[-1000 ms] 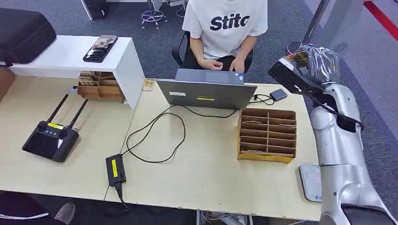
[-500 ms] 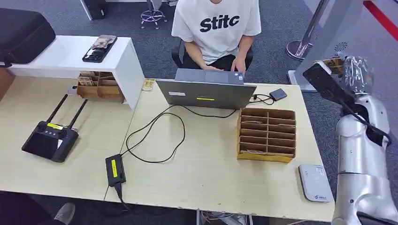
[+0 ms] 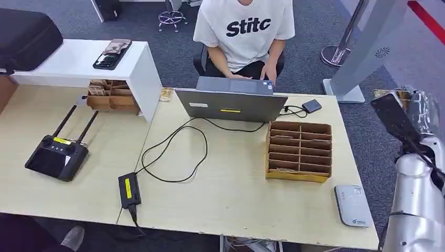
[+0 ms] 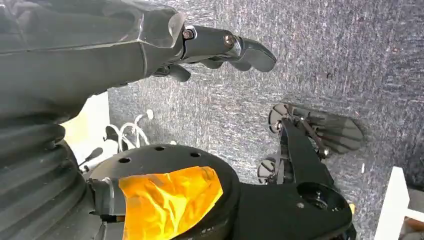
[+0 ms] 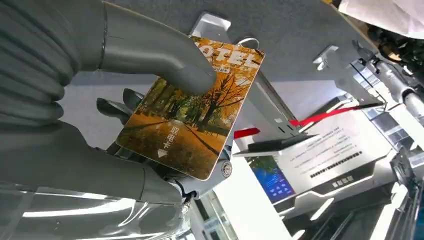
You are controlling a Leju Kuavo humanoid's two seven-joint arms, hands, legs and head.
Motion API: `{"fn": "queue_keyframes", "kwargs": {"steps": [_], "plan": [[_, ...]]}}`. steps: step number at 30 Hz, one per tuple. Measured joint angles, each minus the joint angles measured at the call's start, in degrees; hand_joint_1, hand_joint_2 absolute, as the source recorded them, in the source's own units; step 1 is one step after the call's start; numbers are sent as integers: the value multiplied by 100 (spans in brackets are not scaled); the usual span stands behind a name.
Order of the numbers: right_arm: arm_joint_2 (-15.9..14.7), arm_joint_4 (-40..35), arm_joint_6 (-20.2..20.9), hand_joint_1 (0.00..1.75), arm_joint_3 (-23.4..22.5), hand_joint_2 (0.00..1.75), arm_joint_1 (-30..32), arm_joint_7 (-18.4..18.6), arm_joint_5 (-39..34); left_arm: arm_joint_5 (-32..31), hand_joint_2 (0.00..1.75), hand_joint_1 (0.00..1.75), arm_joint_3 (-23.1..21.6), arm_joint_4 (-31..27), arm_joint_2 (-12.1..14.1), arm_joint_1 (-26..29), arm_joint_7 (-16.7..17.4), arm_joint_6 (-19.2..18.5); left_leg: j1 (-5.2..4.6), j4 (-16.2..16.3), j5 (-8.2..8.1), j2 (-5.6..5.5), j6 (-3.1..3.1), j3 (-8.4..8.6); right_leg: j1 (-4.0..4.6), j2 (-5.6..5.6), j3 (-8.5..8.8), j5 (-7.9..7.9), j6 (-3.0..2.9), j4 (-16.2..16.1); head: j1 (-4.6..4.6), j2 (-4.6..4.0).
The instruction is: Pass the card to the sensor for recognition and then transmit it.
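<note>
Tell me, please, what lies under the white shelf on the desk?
Under the white shelf sits a brown wooden organiser holding what look like small cards in one compartment. The shelf's top and side panel hide the organiser's far part, so its remaining contents cannot be seen.

I see a light wood table (image 3: 236, 199). On it: open grey laptop (image 3: 231, 104) at the far edge, black cable (image 3: 173, 152) looping to a black power brick (image 3: 129, 190) near the front edge, cardboard sorter box (image 3: 299, 151) right of centre, white card reader (image 3: 352, 205) at the front right corner, small dark device (image 3: 311, 105) far right, black remote controller (image 3: 56, 155) on the left. A white shelf (image 3: 84, 63) stands on the table's far left, phone (image 3: 111, 54) on top.
</note>
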Motion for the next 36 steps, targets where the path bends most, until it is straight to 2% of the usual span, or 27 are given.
{"fn": "queue_keyframes", "kwargs": {"steps": [5,14,19,25,36], "plan": [[170,-389,44,175,-339,175,647,-208,-132,2,175,0,39,0,0,7,0,40,0,-2,0,1,0,-2,1,0,-3,-1,-1,1,0,0],[313,-744,81,175,-595,175,1040,-313,-344,2,175,0,125,0,-13,12,0,81,0,-2,0,1,0,-2,0,-2,-3,-1,-1,1,2,0],[587,-1208,175,175,-689,175,1592,-542,-632,0,175,0,223,0,-37,21,-17,101,0,-2,-1,1,0,-4,0,0,-6,-5,2,1,0,0],[947,-1811,245,175,-724,175,2142,-619,-877,2,175,0,365,0,-59,30,-61,127,1,-4,-3,2,-3,-5,1,1,-9,-7,1,1,0,0],[1183,-2149,265,175,-870,175,2527,-617,-1004,2,175,0,453,0,-92,37,-61,151,-1,-4,-3,5,-3,-5,-1,2,-8,-7,2,0,0,0]]}}
